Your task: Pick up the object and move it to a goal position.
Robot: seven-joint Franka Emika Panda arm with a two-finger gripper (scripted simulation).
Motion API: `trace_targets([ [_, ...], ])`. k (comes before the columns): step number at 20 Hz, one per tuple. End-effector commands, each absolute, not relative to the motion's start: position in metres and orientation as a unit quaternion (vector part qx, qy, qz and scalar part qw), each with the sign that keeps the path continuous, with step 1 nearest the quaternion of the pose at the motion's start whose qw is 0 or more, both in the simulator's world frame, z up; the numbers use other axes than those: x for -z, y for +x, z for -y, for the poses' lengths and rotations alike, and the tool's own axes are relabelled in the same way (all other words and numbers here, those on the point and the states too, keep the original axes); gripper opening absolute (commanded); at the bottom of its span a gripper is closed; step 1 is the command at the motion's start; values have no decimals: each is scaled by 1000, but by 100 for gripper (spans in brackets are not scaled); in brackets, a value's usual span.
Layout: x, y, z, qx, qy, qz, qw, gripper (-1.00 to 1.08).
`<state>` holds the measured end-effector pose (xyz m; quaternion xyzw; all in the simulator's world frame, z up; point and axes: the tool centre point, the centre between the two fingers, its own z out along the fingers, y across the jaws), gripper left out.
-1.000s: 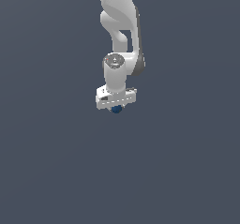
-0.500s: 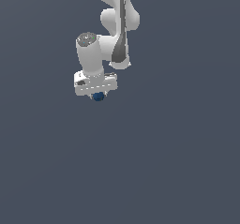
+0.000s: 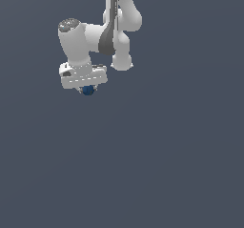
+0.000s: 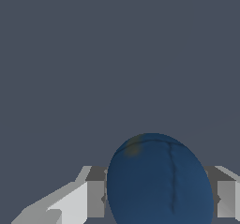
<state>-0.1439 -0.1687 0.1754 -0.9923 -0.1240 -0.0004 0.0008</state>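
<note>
The tiny dark blue ball (image 3: pixel 87 90) sits between the fingers of my white gripper (image 3: pixel 87 89), which is shut on it and holds it in the air, in the upper part of the exterior view's left half. In the wrist view the ball (image 4: pixel 159 181) fills the space between the two grey fingers (image 4: pixel 95 197), touching both. The white arm (image 3: pixel 114 26) reaches down from the top of the exterior view.
Only a plain dark grey surface (image 3: pixel 167 165) shows around and below the gripper. No other objects, containers or edges are in view.
The gripper has moved up and toward the exterior view's left with the ball still held between its fingers. The wrist has turned.
</note>
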Motion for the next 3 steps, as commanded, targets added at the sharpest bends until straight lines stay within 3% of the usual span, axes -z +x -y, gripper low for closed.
trace_targets([
  [1,-180,-146,175,0,-992,125,1,-100],
  [3,-180,-146,176,0,-992,125,1,-100],
])
